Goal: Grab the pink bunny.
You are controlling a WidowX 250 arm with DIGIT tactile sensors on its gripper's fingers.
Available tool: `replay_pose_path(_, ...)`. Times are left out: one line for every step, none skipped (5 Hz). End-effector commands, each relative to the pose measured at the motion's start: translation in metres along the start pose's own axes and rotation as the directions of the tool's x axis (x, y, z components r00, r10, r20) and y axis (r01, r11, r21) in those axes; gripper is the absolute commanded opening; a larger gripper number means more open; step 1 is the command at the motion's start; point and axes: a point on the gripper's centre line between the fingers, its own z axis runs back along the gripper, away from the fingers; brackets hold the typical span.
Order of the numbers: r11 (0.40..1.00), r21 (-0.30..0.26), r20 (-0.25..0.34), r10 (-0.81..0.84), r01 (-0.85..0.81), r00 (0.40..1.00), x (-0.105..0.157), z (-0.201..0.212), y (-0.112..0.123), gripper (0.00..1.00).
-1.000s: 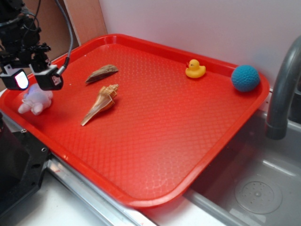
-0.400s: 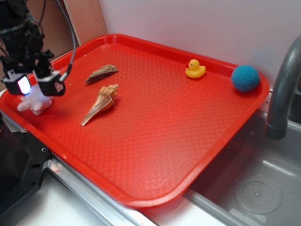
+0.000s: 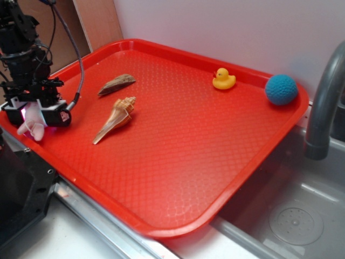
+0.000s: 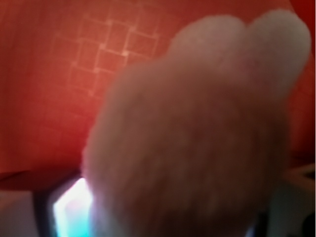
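Observation:
The pink bunny (image 3: 32, 124) lies at the near-left corner of the red tray (image 3: 188, 145). My gripper (image 3: 35, 112) has come down over it, one finger on each side, jaws still wide and open. In the wrist view the bunny (image 4: 197, 133) is a blurred pale mass that fills the space between the fingers of the gripper (image 4: 173, 212). A lit finger pad (image 4: 69, 207) shows at its left, with the tray floor (image 4: 74, 74) behind. Whether the pads touch the plush is not clear.
A brown seashell and a piece of driftwood lie just right of the gripper. A yellow rubber duck (image 3: 223, 79) and a blue crocheted ball (image 3: 281, 89) sit at the tray's far edge. A grey faucet (image 3: 323, 102) and sink (image 3: 291, 216) are at right. The tray rim (image 3: 11, 127) runs close by the bunny.
The gripper has dropped from above the bunny to tray level, so the bunny now sits between the fingers. The bunny looks slightly turned; nothing else moved.

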Motion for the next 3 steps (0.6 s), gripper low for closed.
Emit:
replay_pose_path(0.955,0.063,0.076,-0.293,0.288,0.953,0.0,0.061,-0.051,0.0)
replay_pose_path(0.88,0.054,0.116,-0.474,0.471,0.873,-0.001,0.111,-0.09,0.0)
replay_pose_path(0.825,0.068,0.133,-0.564,0.561,0.815,-0.008,0.15,-0.118,0.0)
